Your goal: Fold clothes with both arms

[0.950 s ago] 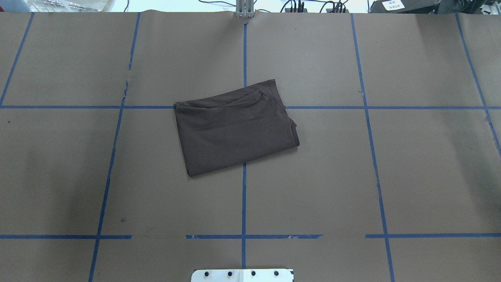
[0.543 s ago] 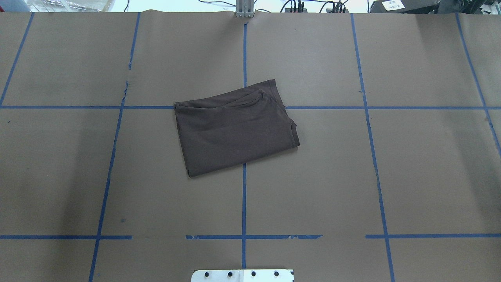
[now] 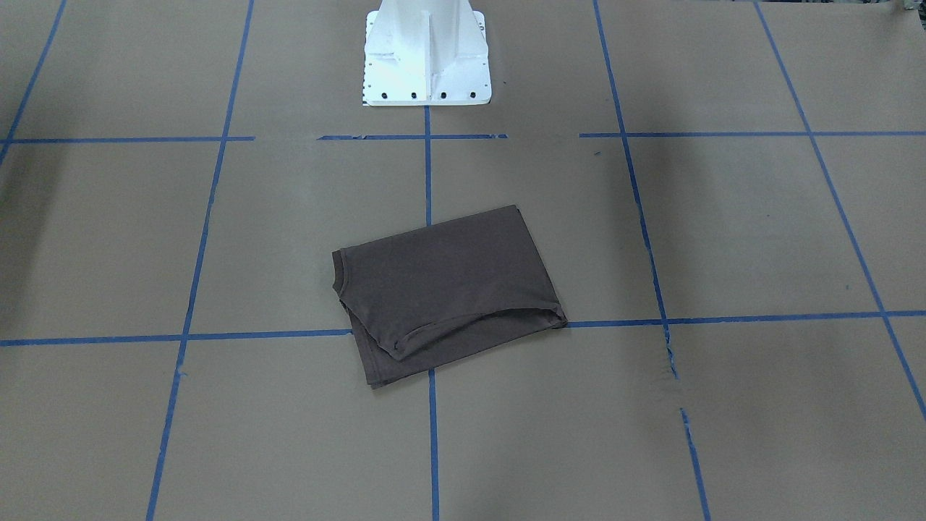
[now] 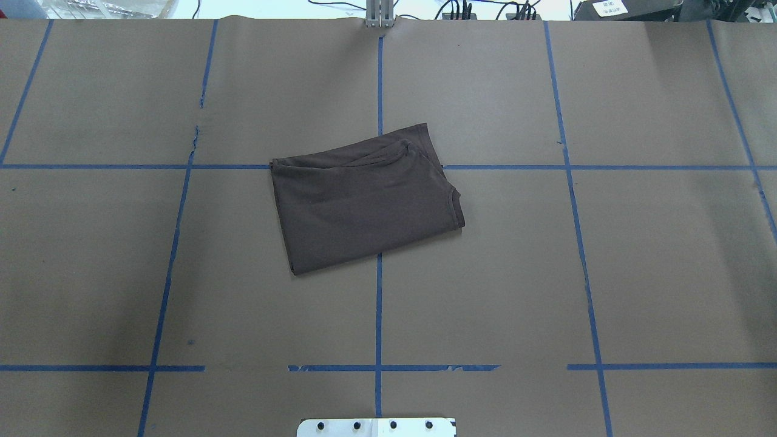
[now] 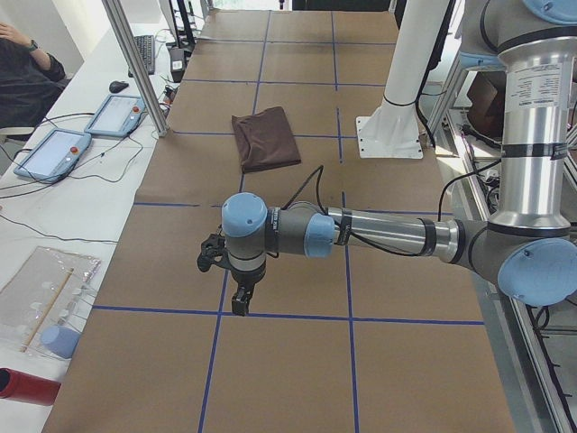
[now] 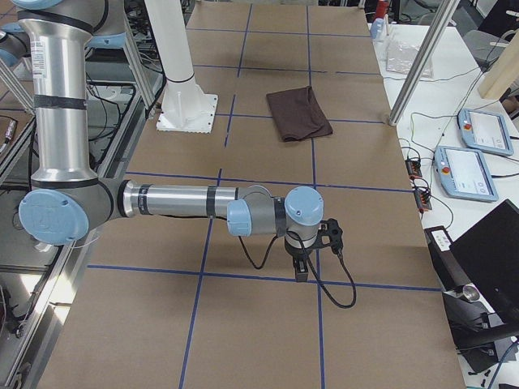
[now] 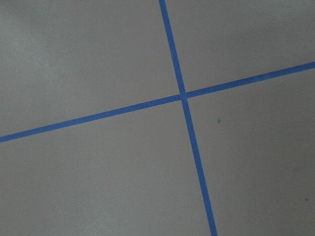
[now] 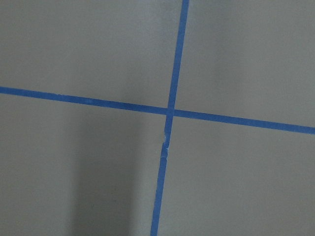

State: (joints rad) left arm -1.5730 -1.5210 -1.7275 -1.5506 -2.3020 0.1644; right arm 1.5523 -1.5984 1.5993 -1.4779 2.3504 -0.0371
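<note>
T-shirt (image 4: 364,203): one, folded, on table (image 4: 607,273). Left gripper (image 5: 240,305), right gripper (image 6: 301,271): two, opening cannot tell.

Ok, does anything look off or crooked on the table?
The folded shirt sits askew to the blue tape lines, its far edge uneven with one layer peeking out. A tape line has a small gap in it on the robot's left.

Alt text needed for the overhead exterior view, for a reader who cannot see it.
A dark brown T-shirt, folded into a slightly skewed rectangle, lies flat near the middle of a brown paper-covered table, over a crossing of blue tape lines. A white base plate shows at the bottom edge.
</note>
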